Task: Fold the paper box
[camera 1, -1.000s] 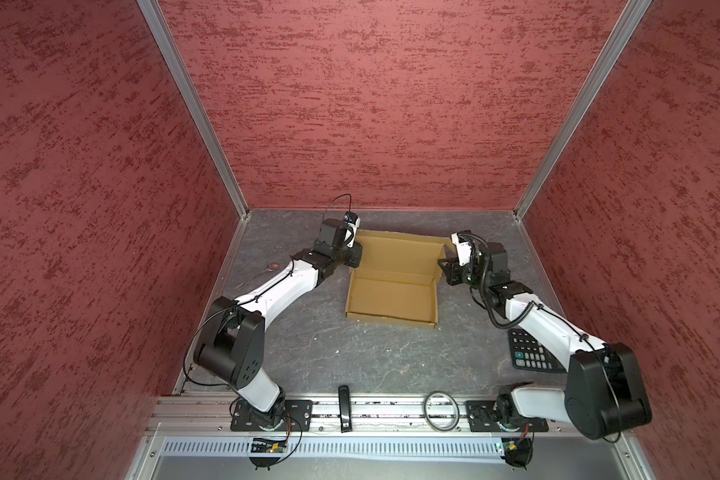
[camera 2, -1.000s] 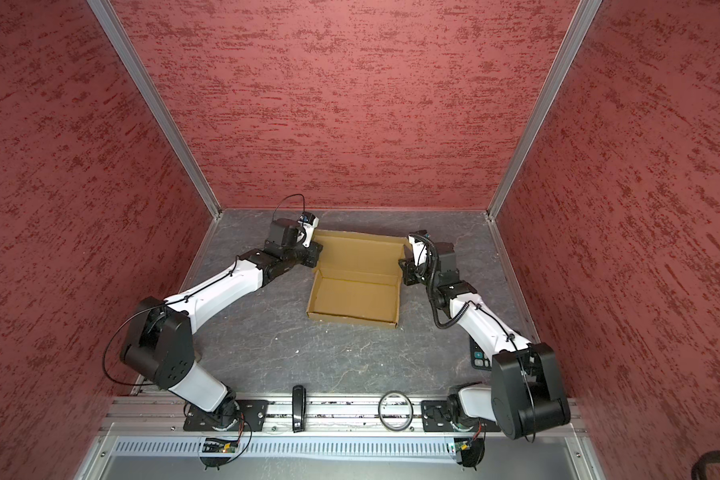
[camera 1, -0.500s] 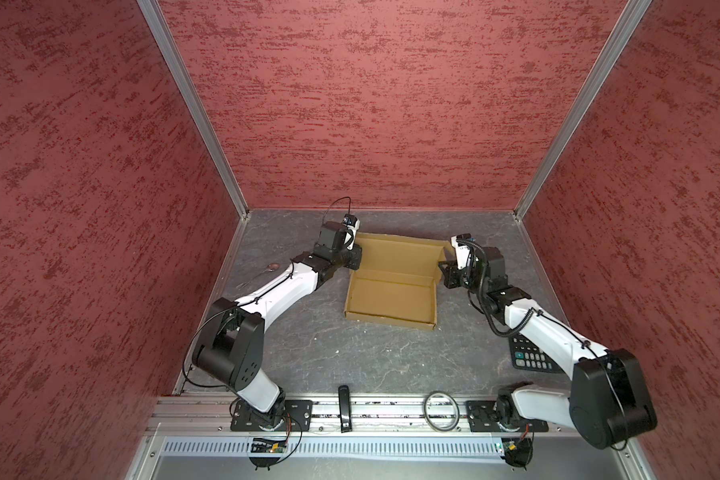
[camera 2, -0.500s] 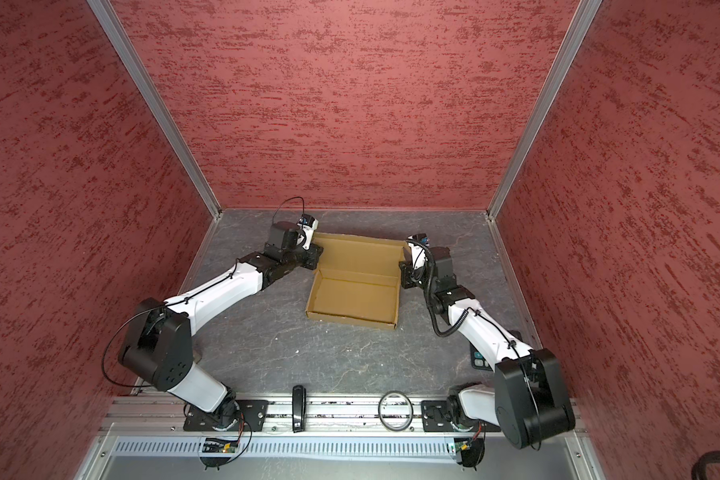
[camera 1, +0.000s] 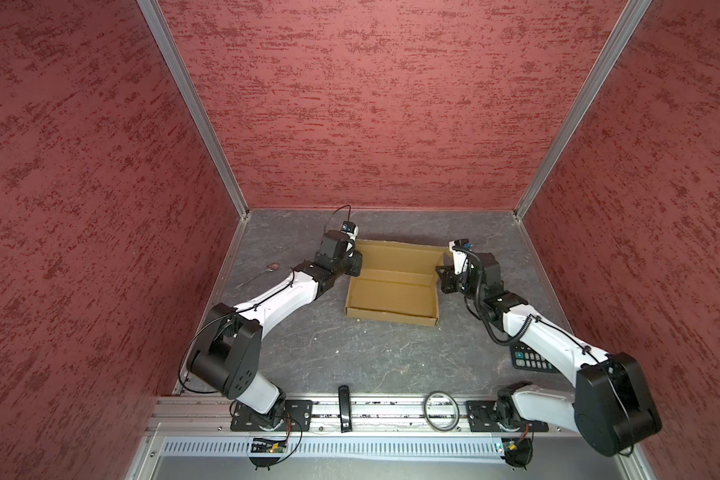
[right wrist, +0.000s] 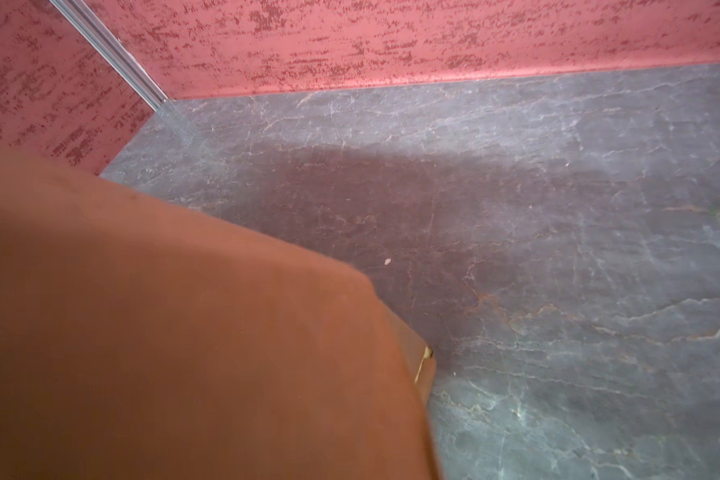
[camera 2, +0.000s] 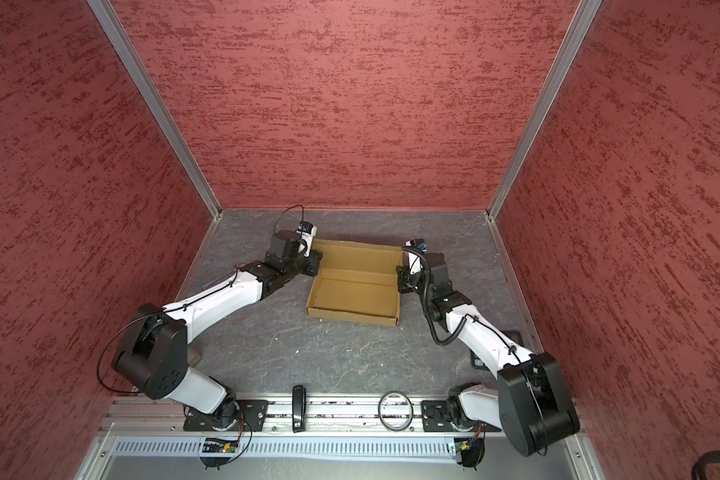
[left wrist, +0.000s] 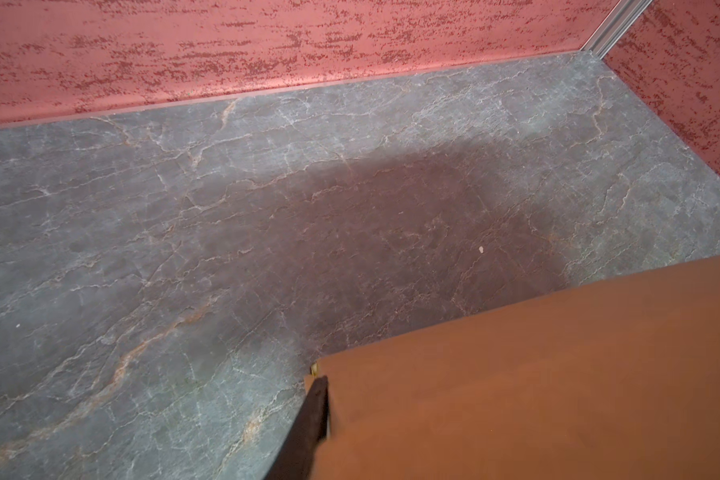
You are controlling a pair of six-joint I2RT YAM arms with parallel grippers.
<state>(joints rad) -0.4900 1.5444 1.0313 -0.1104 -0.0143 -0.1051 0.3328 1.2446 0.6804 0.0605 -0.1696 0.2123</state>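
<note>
The box (camera 1: 391,297) sits far-centre on the table (camera 1: 329,353), lid (camera 1: 398,257) half raised; my left gripper (camera 1: 360,268) pinches its corner, part open, and whether my right gripper (camera 1: 441,276) grips I cannot tell behind cardboard, so uneven pushing may skew the lid.

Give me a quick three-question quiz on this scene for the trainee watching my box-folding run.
1. True or false: the paper box has its lid shut over the tray.
2. What lies on the table under the right arm? A. calculator B. mug C. scissors
3. Which part of the box do the left gripper and right gripper flank?
Key: 1. False, the lid stands open. 2. A. 3. The open lid, one gripper at each side edge.
</note>
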